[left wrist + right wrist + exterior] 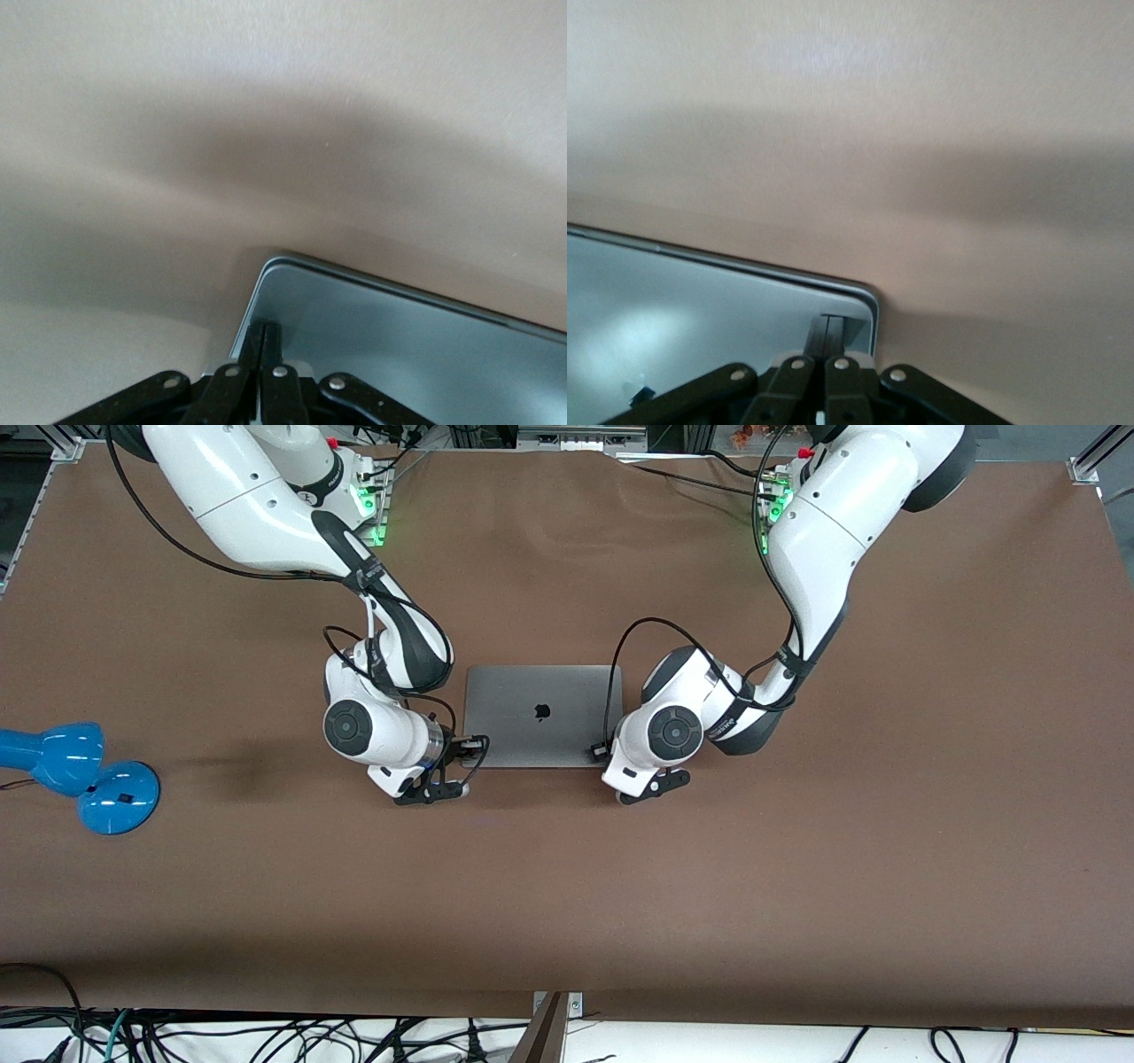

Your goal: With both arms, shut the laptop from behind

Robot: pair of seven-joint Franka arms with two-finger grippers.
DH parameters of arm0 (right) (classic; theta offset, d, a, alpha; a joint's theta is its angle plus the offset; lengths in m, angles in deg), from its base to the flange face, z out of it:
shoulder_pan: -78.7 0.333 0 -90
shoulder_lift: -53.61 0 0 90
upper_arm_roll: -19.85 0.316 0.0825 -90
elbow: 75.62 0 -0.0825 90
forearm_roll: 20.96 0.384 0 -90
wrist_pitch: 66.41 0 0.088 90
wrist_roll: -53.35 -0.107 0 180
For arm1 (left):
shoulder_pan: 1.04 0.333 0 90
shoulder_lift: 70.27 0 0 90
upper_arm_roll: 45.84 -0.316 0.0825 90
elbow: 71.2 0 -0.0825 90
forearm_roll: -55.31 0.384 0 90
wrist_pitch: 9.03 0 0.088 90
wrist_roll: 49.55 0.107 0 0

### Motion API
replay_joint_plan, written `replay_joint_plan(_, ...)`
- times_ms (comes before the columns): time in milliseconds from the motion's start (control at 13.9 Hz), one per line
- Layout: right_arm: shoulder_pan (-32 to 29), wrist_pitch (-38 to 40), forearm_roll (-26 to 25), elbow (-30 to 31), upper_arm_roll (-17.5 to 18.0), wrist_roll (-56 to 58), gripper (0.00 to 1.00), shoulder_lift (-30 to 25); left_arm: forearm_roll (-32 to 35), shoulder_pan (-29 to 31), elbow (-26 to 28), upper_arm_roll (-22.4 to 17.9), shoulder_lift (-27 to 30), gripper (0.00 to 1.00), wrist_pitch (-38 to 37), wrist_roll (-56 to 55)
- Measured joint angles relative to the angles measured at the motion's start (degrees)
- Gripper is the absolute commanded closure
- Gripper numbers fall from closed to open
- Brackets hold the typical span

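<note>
The grey laptop (542, 713) lies in the middle of the brown table with its lid down and the dark apple logo facing up; no screen or keys show. My right gripper (477, 742) is shut, its fingertips resting on the lid's corner nearest the front camera at the right arm's end. My left gripper (599, 751) is shut, its fingertips on the matching corner at the left arm's end. In the left wrist view the closed fingers (266, 341) sit on the lid (399, 354). In the right wrist view the closed fingers (829, 332) sit on the lid (682, 319).
A blue desk lamp (80, 775) lies at the right arm's end of the table. Loose black cables (266, 1036) hang below the table edge nearest the front camera. Bare brown table (797, 868) surrounds the laptop.
</note>
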Motion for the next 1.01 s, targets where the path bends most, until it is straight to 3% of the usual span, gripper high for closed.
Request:
replay_joint_plan(216, 0.00, 5.08, 0.06, -3.34, -0.08, -0.93, 0.59, -0.90, 0.02, 0.31, -0.90, -0.40, 0.86, 0.00, -1.64, 0.01)
replay_joint_plan(504, -0.62, 12.57, 0.06, -6.38, -0.60, -1.26, 0.01, -5.30, 0.08, 0.82, -1.06, -0.40, 5.35, 0.00, -9.46, 2.14)
replay_joint_plan(648, -2.21, 13.68, 0.02, -6.49, -0.92, -1.26, 0.00, -8.05, 0.08, 1.72, 0.93, -0.36, 10.12, 0.00, -12.45, 5.57)
replay_joint_plan(1008, -6.60, 23.53, 0.02, -7.27, -1.01, -4.05, 0.00, -18.00, 0.08, 7.11, 12.84, 0.03, 26.94, 0.00, -19.24, 12.73)
